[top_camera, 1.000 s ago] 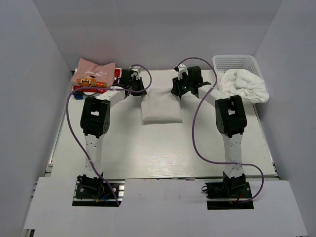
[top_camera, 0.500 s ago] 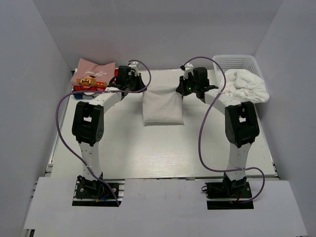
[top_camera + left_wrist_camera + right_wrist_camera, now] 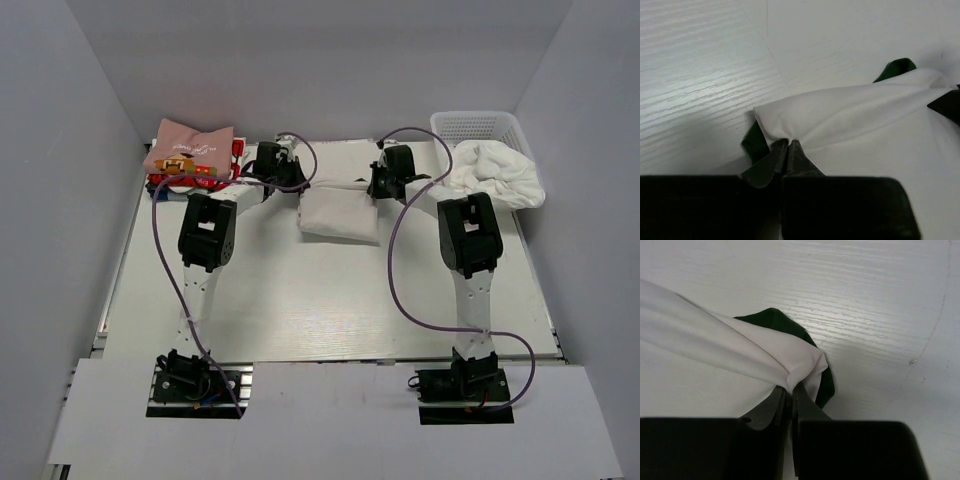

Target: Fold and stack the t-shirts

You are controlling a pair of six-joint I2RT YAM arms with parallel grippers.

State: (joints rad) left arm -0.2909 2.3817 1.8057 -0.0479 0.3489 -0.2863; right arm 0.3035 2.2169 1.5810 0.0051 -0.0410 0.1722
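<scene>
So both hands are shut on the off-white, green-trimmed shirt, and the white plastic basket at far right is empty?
Not empty: the top external view shows the white plastic basket holding crumpled white cloth. The left hand and right hand are indeed shut on the off-white, green-trimmed shirt.

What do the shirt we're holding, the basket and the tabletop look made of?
Shirt: soft matte cloth, likely cotton knit; it creases and bunches at the fingers. Basket: white plastic, probably; rigid lattice walls. Tabletop: white with faint wood-grain lines, perhaps laminate.
</scene>
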